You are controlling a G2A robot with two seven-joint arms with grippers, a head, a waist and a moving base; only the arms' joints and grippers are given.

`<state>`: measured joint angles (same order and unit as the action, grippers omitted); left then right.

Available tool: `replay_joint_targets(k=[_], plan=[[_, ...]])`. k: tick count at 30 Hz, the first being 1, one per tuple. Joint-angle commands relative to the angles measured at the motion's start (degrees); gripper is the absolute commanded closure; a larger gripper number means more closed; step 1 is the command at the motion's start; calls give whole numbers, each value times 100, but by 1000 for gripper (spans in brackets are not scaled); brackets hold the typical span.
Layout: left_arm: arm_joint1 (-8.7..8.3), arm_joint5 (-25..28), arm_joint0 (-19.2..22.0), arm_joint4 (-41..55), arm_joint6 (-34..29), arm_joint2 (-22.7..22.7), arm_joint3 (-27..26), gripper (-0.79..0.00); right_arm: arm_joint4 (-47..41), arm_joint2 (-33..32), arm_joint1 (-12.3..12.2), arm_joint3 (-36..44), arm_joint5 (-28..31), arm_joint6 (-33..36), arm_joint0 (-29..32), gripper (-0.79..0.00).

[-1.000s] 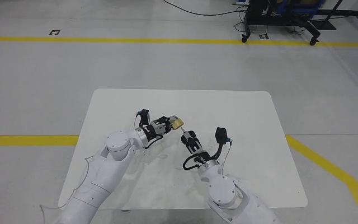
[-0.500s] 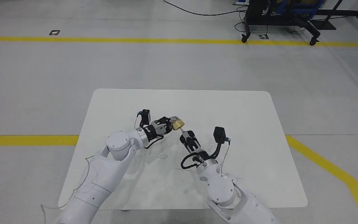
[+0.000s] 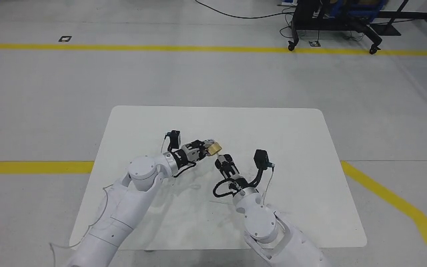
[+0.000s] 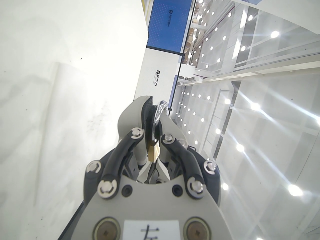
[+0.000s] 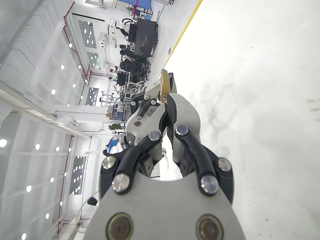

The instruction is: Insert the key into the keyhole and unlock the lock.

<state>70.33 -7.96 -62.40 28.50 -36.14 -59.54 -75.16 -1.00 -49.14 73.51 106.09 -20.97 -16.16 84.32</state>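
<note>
The left gripper [image 4: 155,119] has its jaws clamped on the lock [image 4: 153,152]: the pads pinch it near the shackle, and the brass body sits back between the fingers. The right gripper [image 5: 166,111] has its jaws pressed together just short of the lock's brass end. I take them to be pinching the key, which the pads hide almost wholly. In the top view the two grippers meet nose to nose above the middle of the table [image 3: 293,127], with the lock raised off it and well away from every edge.

The step in hand looks like insertion. The right gripper's tip is right at the lock's end, but I cannot tell whether the blade is seated in the keyhole or only touching its mouth. The next move is for the right gripper to let go of the key and then close again while the left arm holds the lock steady. Then comes a twist of the right wrist, which should only happen once the blade is fully home.
</note>
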Motion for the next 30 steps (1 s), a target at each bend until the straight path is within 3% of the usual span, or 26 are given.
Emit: replay_joint_targets(k=[1,11,12,13,30], plan=[[2,13,7,-29,-16,1,6,0,-8,-5,19,-20,-27,28,-20,0],[15,57,25,-169,-148,36,22,0,-4,-71,117,-120,-76,-20,-50,0],[17,53,27,-174,-144,35,23,0,-17,-83,126,-119,-79,-28,-45,-268],[19,56,27,-171,-139,32,21,0,-30,-96,135,-117,-85,-34,-38,-776],[50,102,-91,30,20,-94,-104,0,-33,-186,169,-45,-67,24,43,-785]])
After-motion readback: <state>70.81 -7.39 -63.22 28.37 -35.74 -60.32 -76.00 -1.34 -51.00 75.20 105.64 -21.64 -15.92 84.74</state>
